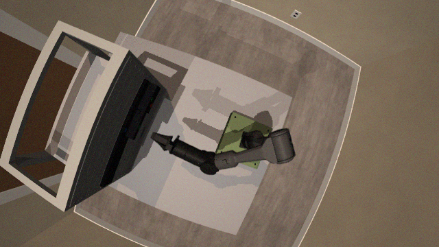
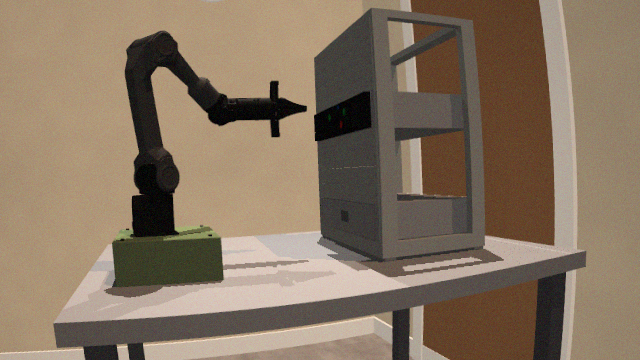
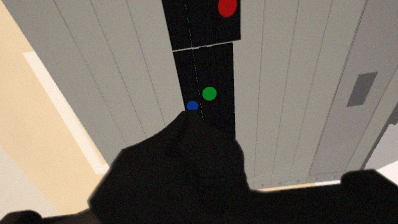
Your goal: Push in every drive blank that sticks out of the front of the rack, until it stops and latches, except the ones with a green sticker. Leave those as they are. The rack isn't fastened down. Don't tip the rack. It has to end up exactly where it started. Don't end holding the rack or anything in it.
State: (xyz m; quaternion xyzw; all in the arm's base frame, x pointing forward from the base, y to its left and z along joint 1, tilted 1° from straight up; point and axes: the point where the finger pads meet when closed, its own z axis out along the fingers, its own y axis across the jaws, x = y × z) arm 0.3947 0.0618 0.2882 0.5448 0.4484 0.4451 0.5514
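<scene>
The grey rack (image 1: 99, 137) (image 2: 350, 190) (image 3: 300, 100) stands upright on the table (image 2: 310, 290). A black band of drive blanks (image 2: 352, 111) (image 1: 145, 99) crosses its front. In the wrist view, one blank carries a blue sticker (image 3: 192, 105), the blank beside it a green sticker (image 3: 209, 93), and a third a red sticker (image 3: 227, 7). My gripper (image 1: 153, 135) (image 2: 302, 107) (image 3: 190, 119) is shut and empty. It points level at the rack front, a short gap away from the blanks, with its tip closest to the blue sticker. How far each blank sticks out I cannot tell.
My arm rises from a green base block (image 2: 167, 260) (image 1: 236, 127) at the table's left end. The rack front also has a lower panel with a small dark slot (image 2: 344, 216) (image 3: 362, 89). The rack's back and sides are open frame.
</scene>
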